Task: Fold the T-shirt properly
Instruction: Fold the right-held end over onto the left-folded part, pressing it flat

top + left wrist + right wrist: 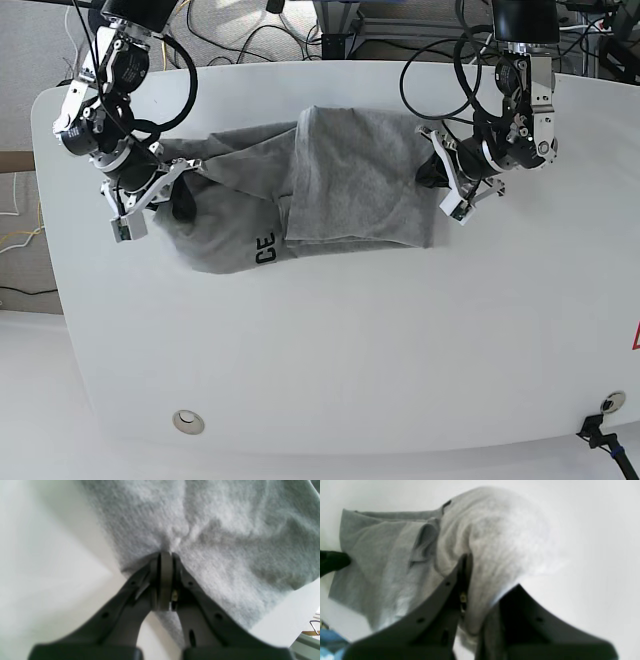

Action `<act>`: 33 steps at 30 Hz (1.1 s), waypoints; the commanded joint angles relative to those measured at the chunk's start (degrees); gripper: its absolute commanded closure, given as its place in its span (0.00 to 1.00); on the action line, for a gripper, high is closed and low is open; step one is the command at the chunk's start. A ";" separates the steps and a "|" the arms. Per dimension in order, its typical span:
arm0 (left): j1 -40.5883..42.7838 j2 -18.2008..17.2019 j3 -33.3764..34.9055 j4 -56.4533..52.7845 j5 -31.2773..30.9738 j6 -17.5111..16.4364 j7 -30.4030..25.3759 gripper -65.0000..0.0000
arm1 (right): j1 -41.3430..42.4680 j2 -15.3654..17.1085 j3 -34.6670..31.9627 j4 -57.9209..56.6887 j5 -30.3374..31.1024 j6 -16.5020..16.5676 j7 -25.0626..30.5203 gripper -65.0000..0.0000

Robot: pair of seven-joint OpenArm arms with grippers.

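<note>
The heather-grey T-shirt (350, 180) lies partly folded across the back of the white table (330, 350). One layer is turned over its middle, and black letters "CE" (265, 248) show at its front edge. My left gripper (432, 172) is at the shirt's right edge. In the left wrist view it (166, 555) is shut on a pinch of the grey fabric (225, 530). My right gripper (185, 200) is at the shirt's left end. In the right wrist view it (492, 572) holds a bunch of cloth (495, 530) between its jaws, lifted off the table.
Cables and stands (330, 30) run along the table's back edge. A round hole (186, 421) is near the front left, and a black connector (600, 430) is at the front right corner. A dark object (330, 561) touches the shirt's far end in the right wrist view.
</note>
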State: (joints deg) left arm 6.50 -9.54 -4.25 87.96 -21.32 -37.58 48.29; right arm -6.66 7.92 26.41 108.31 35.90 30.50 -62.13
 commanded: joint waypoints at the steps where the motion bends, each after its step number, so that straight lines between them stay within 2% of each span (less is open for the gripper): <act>1: -0.04 -0.26 -0.01 0.26 1.67 0.00 2.21 1.00 | 0.11 -1.02 -2.90 3.64 1.33 -0.39 -0.42 1.00; 8: -0.04 -0.26 -0.01 0.26 1.67 0.00 2.30 1.00 | 0.11 -7.26 -11.25 4.00 1.15 -1.36 -1.04 1.00; 13: -0.04 -0.26 0.16 0.17 1.67 0.00 2.30 1.00 | 0.55 -13.77 -18.11 3.82 0.80 -1.36 -1.12 1.00; 16: -0.04 -0.26 0.16 0.17 1.67 0.00 2.30 1.00 | 0.46 -16.58 -22.77 3.73 -3.15 -1.36 -0.95 1.00; 20: -0.04 -0.17 0.25 0.34 1.50 0.00 2.30 1.00 | 0.63 -16.92 -28.48 3.64 -6.85 -1.36 -0.42 1.00; 24: -0.13 -0.17 0.08 0.34 1.50 0.00 2.30 1.00 | 0.63 -16.92 -29.80 2.76 -8.08 -1.36 0.28 1.00; 27: -0.13 -0.17 0.08 0.34 1.50 0.00 2.30 1.00 | 1.16 -16.92 -29.97 0.30 -8.08 -1.36 0.46 0.82; 30: -0.13 -0.17 0.08 0.34 1.50 0.00 2.30 1.00 | 2.83 -16.92 -33.40 -2.07 -8.16 -1.36 0.46 0.66; 33: -0.39 -0.26 -0.10 2.19 1.41 0.00 2.30 1.00 | 5.03 -16.92 -37.71 -3.04 -8.69 -1.36 0.46 0.55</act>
State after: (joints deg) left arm 6.48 -9.41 -4.14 88.36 -21.30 -37.58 48.49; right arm -3.22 -8.45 -9.80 104.53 25.85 28.60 -63.11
